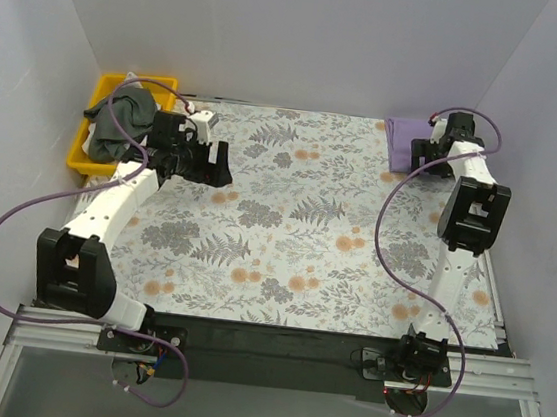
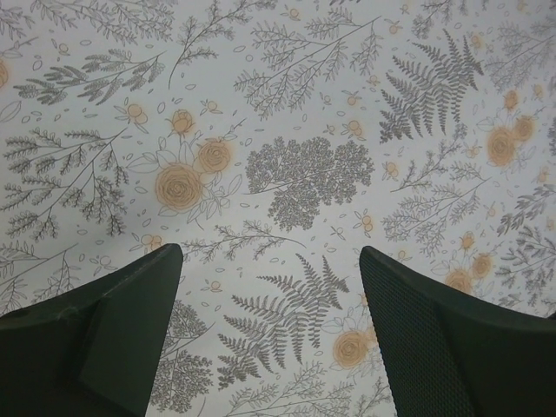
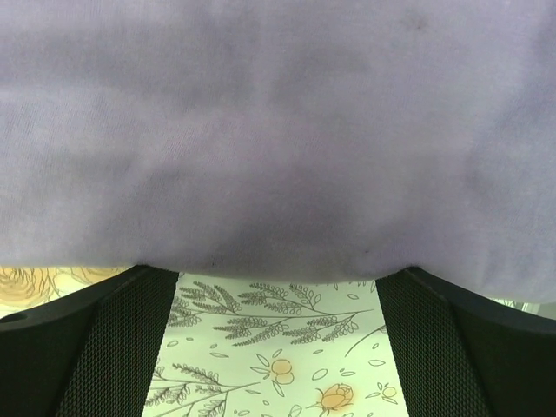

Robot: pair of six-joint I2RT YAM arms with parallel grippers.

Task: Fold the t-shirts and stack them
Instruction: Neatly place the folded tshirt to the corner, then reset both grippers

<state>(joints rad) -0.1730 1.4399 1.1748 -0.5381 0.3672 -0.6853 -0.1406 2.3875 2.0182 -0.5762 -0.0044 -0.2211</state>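
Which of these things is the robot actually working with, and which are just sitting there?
Part of the job:
lilac t-shirt, folded at the far right
dark grey-green t-shirt, crumpled in the tray

Just lying about:
yellow tray
floral table cover

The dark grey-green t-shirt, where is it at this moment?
In the top view, the dark grey-green t-shirt lies bunched in the yellow tray at the far left corner of the table, just behind the left gripper.

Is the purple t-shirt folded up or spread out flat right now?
Folded. The lilac t-shirt sits as a small compact rectangle at the far right corner of the table, covering only a little of it rather than lying spread out.
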